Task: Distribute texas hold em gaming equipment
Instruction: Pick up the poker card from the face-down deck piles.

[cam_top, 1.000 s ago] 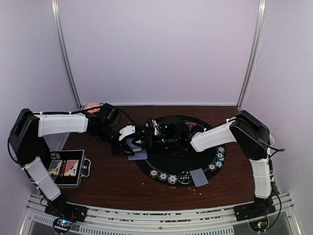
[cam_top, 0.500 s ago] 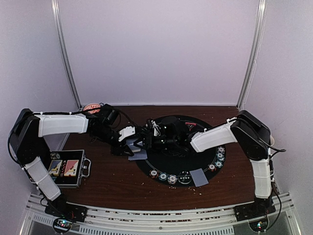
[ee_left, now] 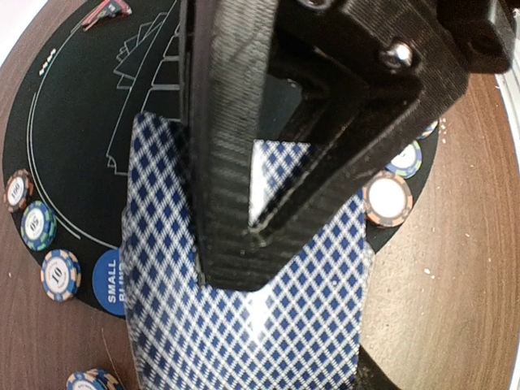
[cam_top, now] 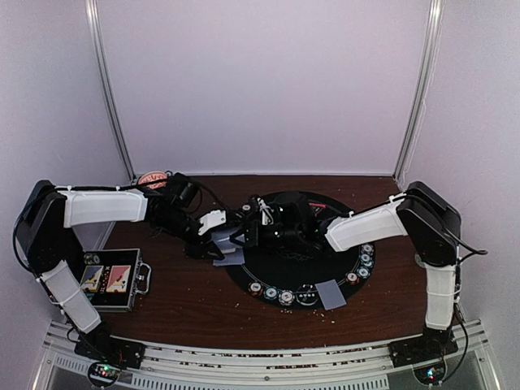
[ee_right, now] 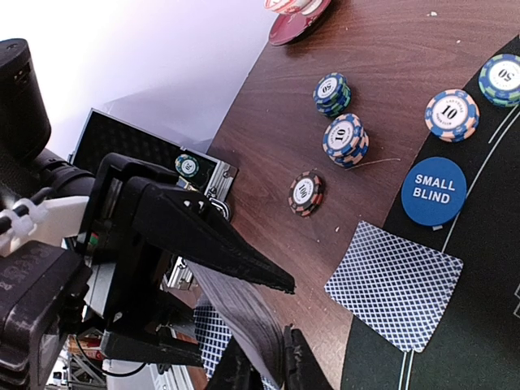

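My left gripper (ee_left: 237, 280) is shut on a deck of blue-diamond-backed playing cards (ee_left: 244, 341), held above the left rim of the black round mat (cam_top: 268, 276). In the right wrist view the deck (ee_right: 244, 313) sticks out edge-on from under the left finger (ee_right: 211, 236). My right gripper (ee_right: 268, 367) is closed on the deck's free end, one finger on each side. From above, the two grippers meet (cam_top: 231, 238) over a dealt card (cam_top: 230, 258). Another card (cam_top: 331, 293) lies at the mat's front. Striped chips (ee_right: 344, 138) and a blue SMALL BLIND button (ee_right: 433, 191) sit nearby.
The open black case (cam_top: 114, 280) lies at the front left and the red bowl (cam_top: 153, 179) at the back left. Chip rows line the mat's front rim (cam_top: 276, 292) and right rim (cam_top: 363, 262). A red-triangle marker (ee_left: 106, 10) rests on the mat's far side.
My right gripper's jaws have closed onto the end of the deck. The right arm's elbow has swung slightly right. The left arm holds still.
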### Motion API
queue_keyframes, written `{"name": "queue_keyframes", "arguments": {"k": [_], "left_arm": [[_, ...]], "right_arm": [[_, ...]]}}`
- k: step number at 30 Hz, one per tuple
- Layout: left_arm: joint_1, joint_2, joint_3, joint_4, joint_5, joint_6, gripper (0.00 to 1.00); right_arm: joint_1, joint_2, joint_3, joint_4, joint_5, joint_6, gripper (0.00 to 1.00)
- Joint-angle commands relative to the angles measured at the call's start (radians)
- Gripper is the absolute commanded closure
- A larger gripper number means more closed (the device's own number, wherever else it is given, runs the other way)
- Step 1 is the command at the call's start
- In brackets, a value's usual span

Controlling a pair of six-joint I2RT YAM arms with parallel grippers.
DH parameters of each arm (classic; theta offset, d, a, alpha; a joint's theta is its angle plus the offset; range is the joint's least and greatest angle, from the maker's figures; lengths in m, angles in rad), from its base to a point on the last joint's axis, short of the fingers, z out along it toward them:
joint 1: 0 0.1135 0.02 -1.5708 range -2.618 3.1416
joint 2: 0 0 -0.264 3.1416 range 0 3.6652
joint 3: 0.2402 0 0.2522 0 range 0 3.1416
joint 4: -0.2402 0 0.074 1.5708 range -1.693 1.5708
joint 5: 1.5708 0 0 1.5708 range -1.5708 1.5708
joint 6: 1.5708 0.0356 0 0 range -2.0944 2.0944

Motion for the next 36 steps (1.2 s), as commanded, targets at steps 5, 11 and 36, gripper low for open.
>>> {"name": "queue_keyframes", "arguments": {"k": [5,11,36], "left_arm": [[-0.006,0.005,0.0,-0.003,0.023,0.022,0.51],[-0.007,0.006,0.002,-0.003,0.023,0.021,0.51],[-0.006,0.016,0.005,0.006,0.017,0.015,0.51]], "right_arm": [[-0.033,-0.088,-0.052,-0.082,0.096,-0.02,1.0],[-0.04,-0.109,-0.073,-0.074,0.088,-0.018,0.88],[-0.044,-0.135,-0.125,0.028,0.005,0.027,1.0]]}}
